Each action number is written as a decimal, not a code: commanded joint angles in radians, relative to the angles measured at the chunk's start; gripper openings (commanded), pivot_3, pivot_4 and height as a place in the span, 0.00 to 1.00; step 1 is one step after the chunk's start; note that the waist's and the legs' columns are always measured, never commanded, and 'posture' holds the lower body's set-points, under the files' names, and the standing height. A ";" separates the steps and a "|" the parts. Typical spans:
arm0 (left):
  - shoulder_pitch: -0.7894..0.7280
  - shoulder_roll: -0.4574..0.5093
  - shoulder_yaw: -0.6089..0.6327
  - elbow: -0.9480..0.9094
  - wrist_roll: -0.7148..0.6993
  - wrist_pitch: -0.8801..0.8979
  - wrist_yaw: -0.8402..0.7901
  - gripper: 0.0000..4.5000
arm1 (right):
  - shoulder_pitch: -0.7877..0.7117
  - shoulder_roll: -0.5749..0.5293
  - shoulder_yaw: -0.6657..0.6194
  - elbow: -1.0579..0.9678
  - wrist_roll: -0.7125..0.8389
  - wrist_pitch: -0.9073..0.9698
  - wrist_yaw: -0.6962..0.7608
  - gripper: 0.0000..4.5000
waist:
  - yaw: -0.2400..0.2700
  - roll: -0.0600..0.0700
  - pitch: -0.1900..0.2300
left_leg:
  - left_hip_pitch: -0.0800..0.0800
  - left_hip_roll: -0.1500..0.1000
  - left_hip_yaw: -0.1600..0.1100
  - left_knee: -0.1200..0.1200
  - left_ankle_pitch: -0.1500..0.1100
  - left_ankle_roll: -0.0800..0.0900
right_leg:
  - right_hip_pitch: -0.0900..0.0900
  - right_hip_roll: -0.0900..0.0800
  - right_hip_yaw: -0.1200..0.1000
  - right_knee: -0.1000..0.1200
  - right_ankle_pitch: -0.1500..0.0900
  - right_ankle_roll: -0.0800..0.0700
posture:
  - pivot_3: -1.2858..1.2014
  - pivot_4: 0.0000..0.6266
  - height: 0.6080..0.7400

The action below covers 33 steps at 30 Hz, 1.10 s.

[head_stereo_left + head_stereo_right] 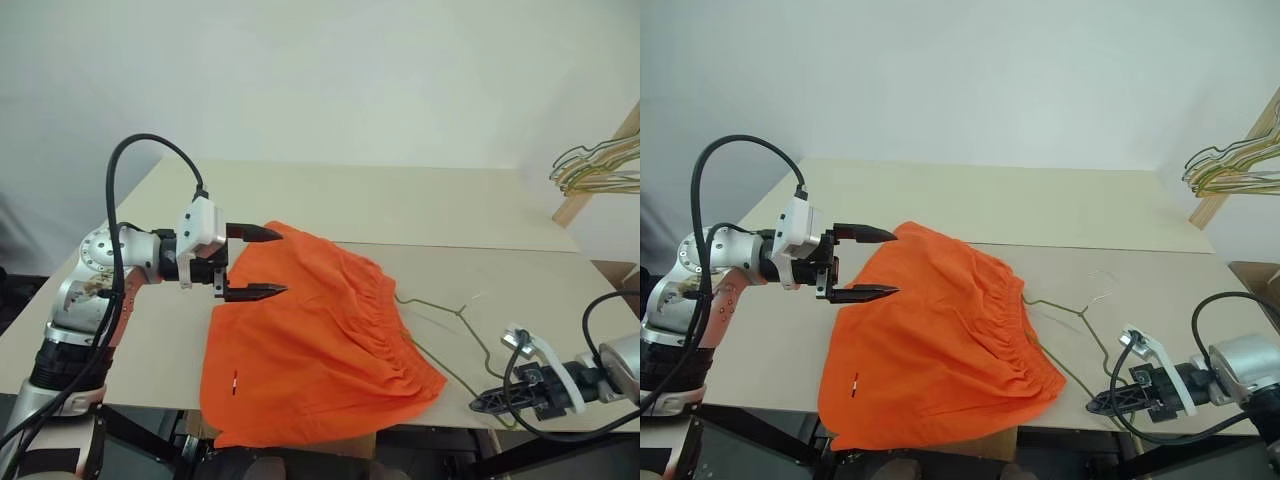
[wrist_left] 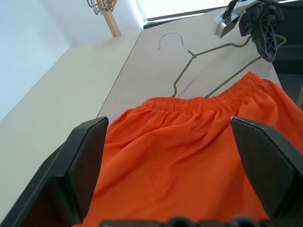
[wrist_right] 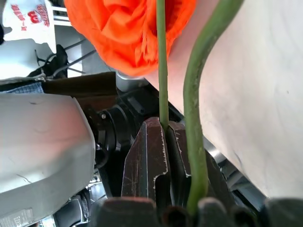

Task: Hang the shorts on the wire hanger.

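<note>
**A:** Tool on your right arm (image 1: 487, 402) was clamped tight on the wire hanger (image 1: 452, 340); the right wrist view showed the thin wire pinched between the closed fingers (image 3: 147, 161) at the hanger's near right corner, by the worktop's near edge. Your left tool (image 1: 253, 262) stood wide open with nothing in it, hovering just over the far left corner of the shorts (image 1: 310, 335).

**B:** And where did the shorts lie from each tool?

**A:** They were spread flat on the worktop (image 1: 420, 215), waistband to the right and leg hems to the left, their near edge drooping over the front. From your right tool they lay to the left, just beside it; the gathered waistband covered the hanger's left part, while the hook (image 2: 170, 39) and one shoulder stuck out to the right on bare worktop.

**B:** Which way did the hanger run?

**A:** Its long bar ran near to far, roughly along the waistband, so as I judged it the shorts were only partly on the wire. Your left tool was the nearer one to the fabric, and your right already had the wire. Spare hangers (image 1: 596, 170) hung at the far right, well apart.
</note>
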 commanded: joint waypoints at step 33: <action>-0.006 0.004 0.006 -0.034 -0.003 -0.002 0.004 0.99 | -0.042 0.125 -0.097 -0.034 0.092 0.111 -0.042 0.00 | 0.008 0.000 0.000 | -0.002 0.000 -0.002 0.000 0.000 0.000 | 0.000 0.000 -0.003 -0.001 0.000 0.000 | 0.57 0.00 1.00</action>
